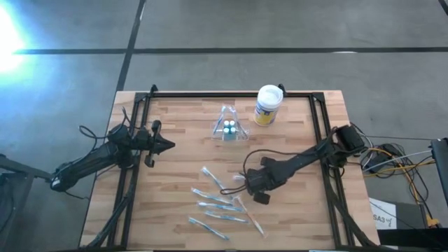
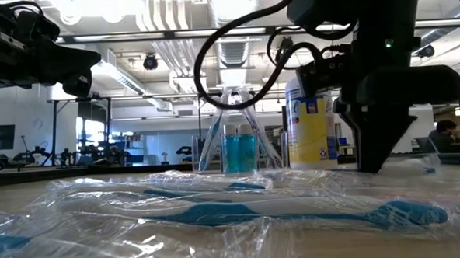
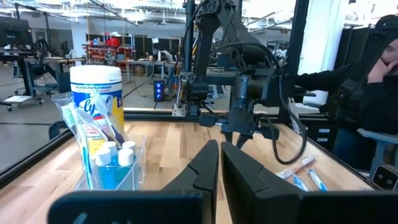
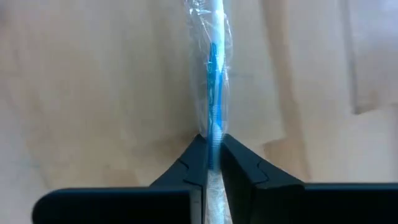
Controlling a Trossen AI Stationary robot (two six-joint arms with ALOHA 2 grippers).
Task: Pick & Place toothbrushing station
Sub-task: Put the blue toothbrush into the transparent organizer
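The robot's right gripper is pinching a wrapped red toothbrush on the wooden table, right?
Not quite: the right gripper is pinching a plastic-wrapped toothbrush on the wooden table, but its handle is blue and white, not red. The right wrist view shows this.

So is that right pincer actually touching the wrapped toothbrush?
Touching. In the right wrist view, the right pincer has its two dark fingers closed against the wrapped toothbrush, which runs straight between them with no gap.
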